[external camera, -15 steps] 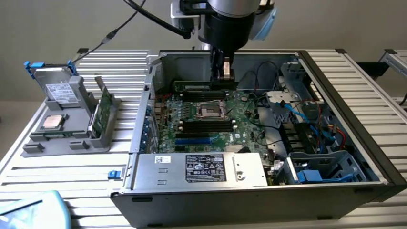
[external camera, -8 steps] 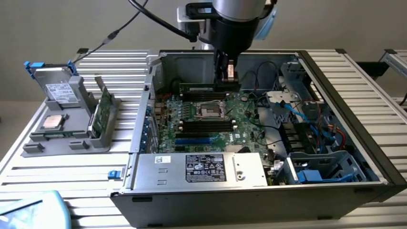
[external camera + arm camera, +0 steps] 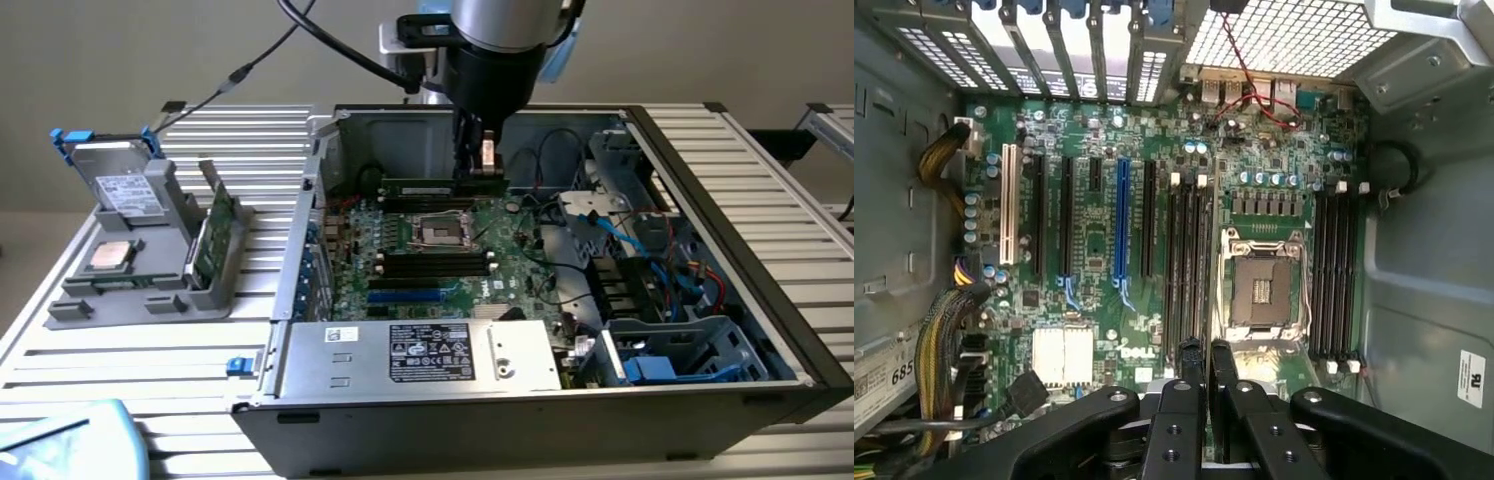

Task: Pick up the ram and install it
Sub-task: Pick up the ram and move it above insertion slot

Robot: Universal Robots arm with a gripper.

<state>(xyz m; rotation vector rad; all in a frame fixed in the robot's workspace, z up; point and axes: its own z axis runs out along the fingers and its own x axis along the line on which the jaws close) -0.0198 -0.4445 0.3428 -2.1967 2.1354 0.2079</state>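
The ram [image 3: 420, 187] is a long green stick with a white label. It hangs level inside the open computer case [image 3: 747, 200], over the motherboard's far side. My gripper [image 3: 486, 180] reaches straight down and is shut on the stick near its end on the exterior view's right. In the wrist view the fingers [image 3: 1187, 372] stand almost together over one end of the black memory slots [image 3: 1189, 270] beside the processor socket [image 3: 1262, 285]. There the stick is edge-on and hard to tell from the slots. A second bank of slots [image 3: 1334, 270] lies on the socket's other side.
A grey holder [image 3: 134, 290] at the exterior view's left carries another green board [image 3: 214, 235], a silver-topped chip [image 3: 110, 255] and a boxy drive with blue tabs [image 3: 114, 185]. The power supply [image 3: 427, 352] fills the case's near side. Loose cables [image 3: 614, 230] and a drive cage [image 3: 681, 350] crowd the right.
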